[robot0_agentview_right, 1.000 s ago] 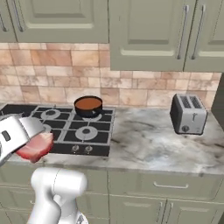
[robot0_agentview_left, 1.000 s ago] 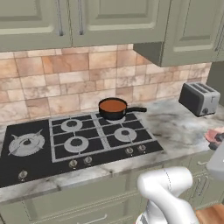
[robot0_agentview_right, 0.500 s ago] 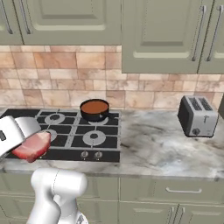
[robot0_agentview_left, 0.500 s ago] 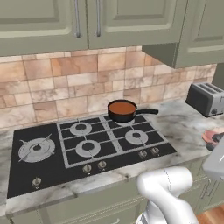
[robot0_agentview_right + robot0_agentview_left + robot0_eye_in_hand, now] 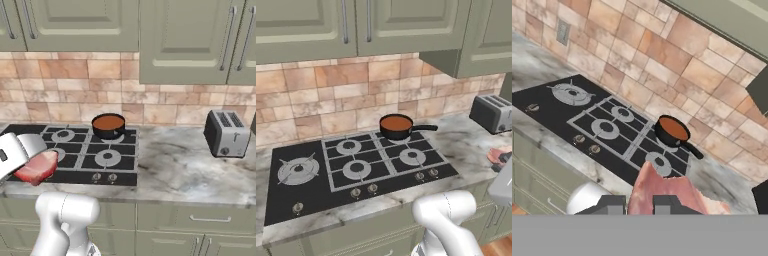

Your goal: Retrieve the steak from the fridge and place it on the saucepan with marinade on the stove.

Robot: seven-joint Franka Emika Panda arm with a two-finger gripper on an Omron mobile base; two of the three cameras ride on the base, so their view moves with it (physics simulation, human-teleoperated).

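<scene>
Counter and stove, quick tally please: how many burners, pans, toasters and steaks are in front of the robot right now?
Burners on the stove: 5
Saucepan with marinade: 1
Toaster: 1
Steak, held in the gripper: 1
Total: 8

Hand [image 5: 638,206] closed on the steak [image 5: 662,192], both dark fingertips [image 5: 612,204] pressed against the meat's near edge. In the right base view the white wrist sits at 9 o'clock, tilted, arm base at 7 o'clock.
</scene>
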